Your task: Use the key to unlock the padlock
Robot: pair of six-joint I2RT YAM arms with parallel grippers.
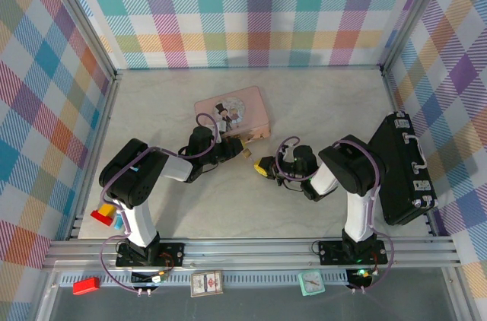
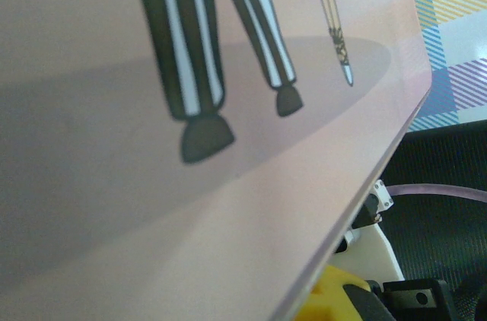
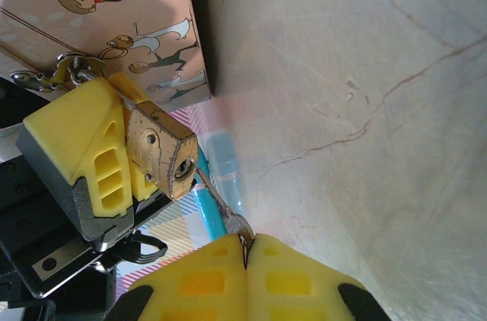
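The brass padlock [image 3: 158, 147] hangs above the table with my left gripper [image 1: 239, 149] shut on its shackle; one yellow finger [image 3: 74, 137] shows beside it in the right wrist view. Its keyhole faces my right gripper [image 3: 245, 240], which is shut on the head of the small silver key [image 3: 228, 214]. The key's blade slants up to the keyhole and its tip touches the opening; how deep it sits I cannot tell. From above, the padlock [image 1: 249, 152] and the right gripper [image 1: 262, 167] almost meet at mid-table.
The pink picture tin [image 1: 232, 112] lies just behind the left gripper, and its lid [image 2: 190, 184] is very close in the left wrist view. A black case [image 1: 403, 169] stands at the right edge. Red and yellow blocks [image 1: 105, 215] sit at the near left.
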